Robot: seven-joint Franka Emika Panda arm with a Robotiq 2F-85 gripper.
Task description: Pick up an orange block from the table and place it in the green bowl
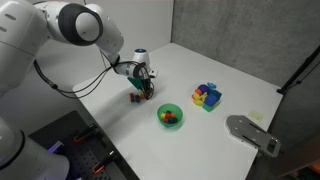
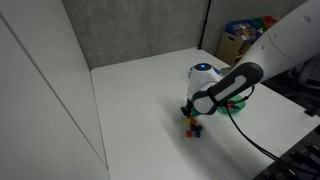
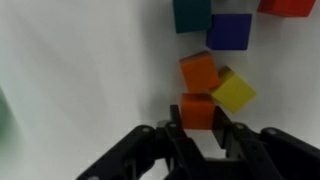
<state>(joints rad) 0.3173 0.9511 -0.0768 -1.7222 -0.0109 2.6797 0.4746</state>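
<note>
The hand (image 3: 198,124) is down at the table (image 1: 230,70). Its two fingers (image 3: 172,128) straddle an orange block (image 3: 197,108), closing on it. The block sits near the green bowl (image 1: 170,124), not in it. A second orange block (image 3: 199,72) and a yellow block (image 3: 233,92) crowd it, seemingly touching. The cube looks light, stiff and smooth-faced, so a centred hold on parallel faces should suit. A corner grip might let it twist, and lifting straight up would spare the neighbours.
</note>
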